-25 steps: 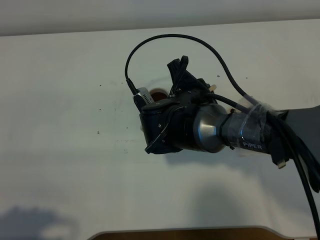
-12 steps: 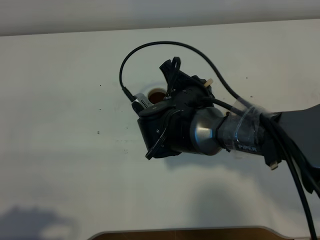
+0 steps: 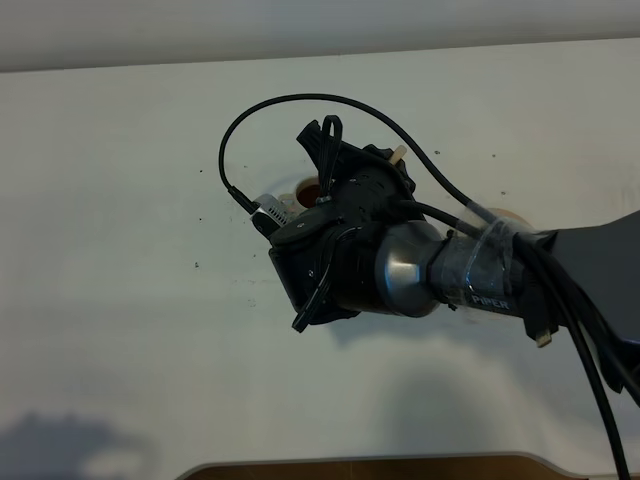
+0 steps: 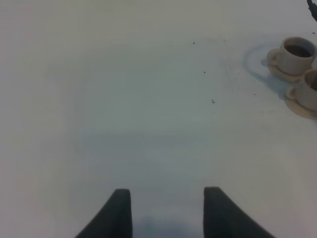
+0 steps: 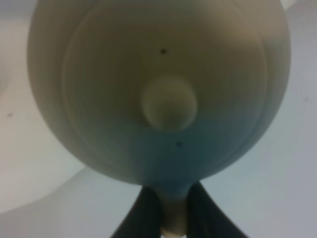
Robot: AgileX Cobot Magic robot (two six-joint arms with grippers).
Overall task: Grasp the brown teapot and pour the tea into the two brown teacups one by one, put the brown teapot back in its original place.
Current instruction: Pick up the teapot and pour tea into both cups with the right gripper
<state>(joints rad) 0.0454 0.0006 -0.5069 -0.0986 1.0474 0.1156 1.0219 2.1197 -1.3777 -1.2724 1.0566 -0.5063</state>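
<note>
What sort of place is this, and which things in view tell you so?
Probably a robot test bench, not a real tearoom: a plain white table, a black cabled robot arm, and a teapot with two teacups.

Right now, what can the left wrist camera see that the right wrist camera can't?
Only the left wrist view shows the tea-filled teacup and a second teacup, each on a saucer, plus the left gripper, open above bare table. Only the right wrist view shows the teapot and its lid knob, with the right gripper pinching its handle. Both show the white table.
</note>
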